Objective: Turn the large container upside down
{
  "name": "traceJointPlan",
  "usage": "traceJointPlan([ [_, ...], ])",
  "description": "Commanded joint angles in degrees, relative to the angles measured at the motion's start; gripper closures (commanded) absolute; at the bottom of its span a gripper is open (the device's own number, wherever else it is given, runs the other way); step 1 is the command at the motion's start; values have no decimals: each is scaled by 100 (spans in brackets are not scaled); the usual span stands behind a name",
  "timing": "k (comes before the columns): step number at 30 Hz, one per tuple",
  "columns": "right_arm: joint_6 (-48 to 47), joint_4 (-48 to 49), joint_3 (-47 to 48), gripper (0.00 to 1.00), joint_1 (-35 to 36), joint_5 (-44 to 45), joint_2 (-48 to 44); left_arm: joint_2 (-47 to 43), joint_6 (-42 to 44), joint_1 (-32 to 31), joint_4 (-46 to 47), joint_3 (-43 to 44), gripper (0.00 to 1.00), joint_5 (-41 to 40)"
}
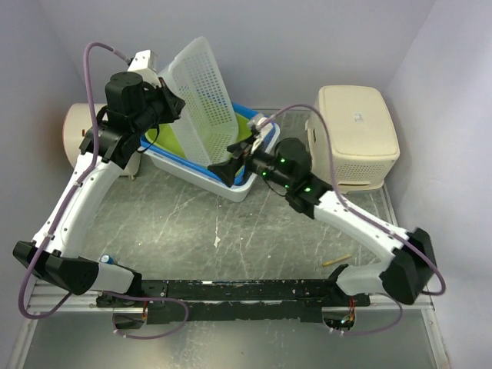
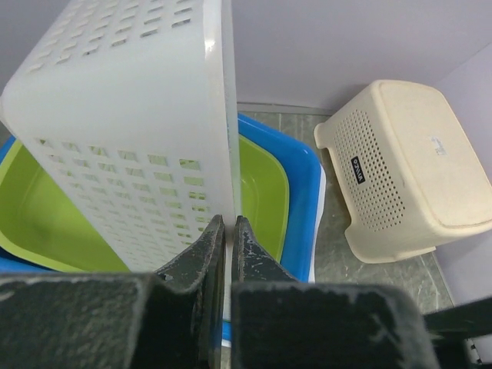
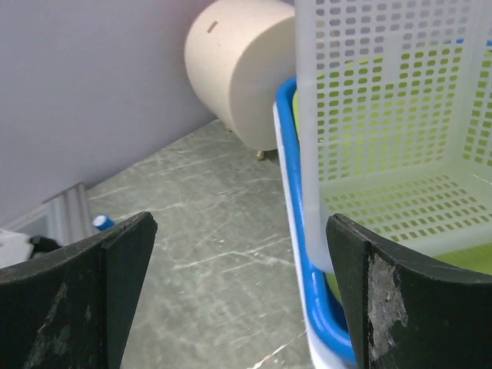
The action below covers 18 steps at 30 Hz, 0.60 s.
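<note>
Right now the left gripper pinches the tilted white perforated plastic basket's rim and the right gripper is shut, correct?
No: the right wrist view shows the right gripper wide open. The left gripper pinches the rim of the white perforated plastic basket.

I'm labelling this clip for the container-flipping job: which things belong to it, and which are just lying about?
In the job: white lattice basket, tilted; left gripper, shut on its rim; right gripper, open nearby.
Lying about: green tub, blue tub, upturned beige basket, round beige bin, yellow stick.
</note>
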Motion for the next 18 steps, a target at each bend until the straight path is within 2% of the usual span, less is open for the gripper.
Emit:
traceJointPlan([
  [1,-575,1759,-126,6,183,496,754,-42,61,-24,12,278,93,217],
  [7,-666,2088,503,12,465,604,1988,-52,43,-24,-49,321,93,263],
  [9,-589,2108,703,20,489,588,2269,-57,35,-22,-79,335,93,274],
  [12,-395,2155,915,53,495,611,2394,-104,23,-24,-74,313,93,297],
  [15,-240,1805,1089,99,486,829,2193,-124,76,-22,-158,382,93,315],
  [16,-186,1563,1176,100,482,968,2065,-122,106,-18,-185,427,92,332],
  [17,-144,1402,1218,100,469,1067,1920,-136,148,-18,-201,466,82,371],
  [18,-108,1233,1251,100,454,1157,1751,-160,190,-23,-193,495,65,434],
])
